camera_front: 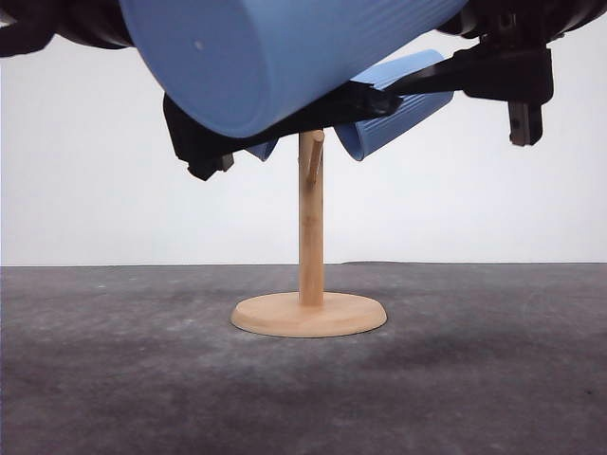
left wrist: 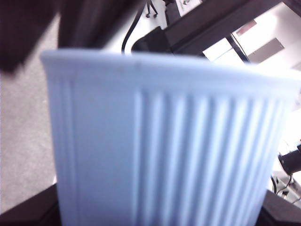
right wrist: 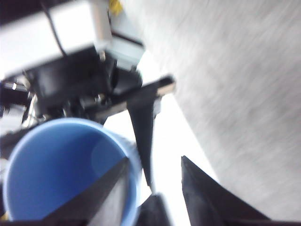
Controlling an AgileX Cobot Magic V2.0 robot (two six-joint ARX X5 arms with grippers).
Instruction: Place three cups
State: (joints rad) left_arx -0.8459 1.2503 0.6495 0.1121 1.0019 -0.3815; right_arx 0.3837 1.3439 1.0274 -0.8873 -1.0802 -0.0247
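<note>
A light-blue ribbed cup (camera_front: 285,57) hangs tilted close to the front camera, its dotted base toward the lower left. My left gripper (left wrist: 150,212) is shut on this cup (left wrist: 164,150), with dark fingers (left wrist: 28,209) at both sides. The same cup's open mouth (right wrist: 61,174) shows in the right wrist view. My right gripper (right wrist: 155,157) stands open at that rim, one finger (right wrist: 106,188) overlapping the mouth and the cup's wall in the gap between the fingers. A second cup (camera_front: 403,118) sits tilted right of the wooden stand's (camera_front: 310,218) top. Its support is hidden. A blue sliver (camera_front: 262,149) shows left of the post.
The stand has a round base (camera_front: 309,314) on the dark grey table (camera_front: 114,379), with a short peg (camera_front: 314,156) near its top. Black arm hardware (camera_front: 503,71) fills the upper right of the front view. A white wall lies behind.
</note>
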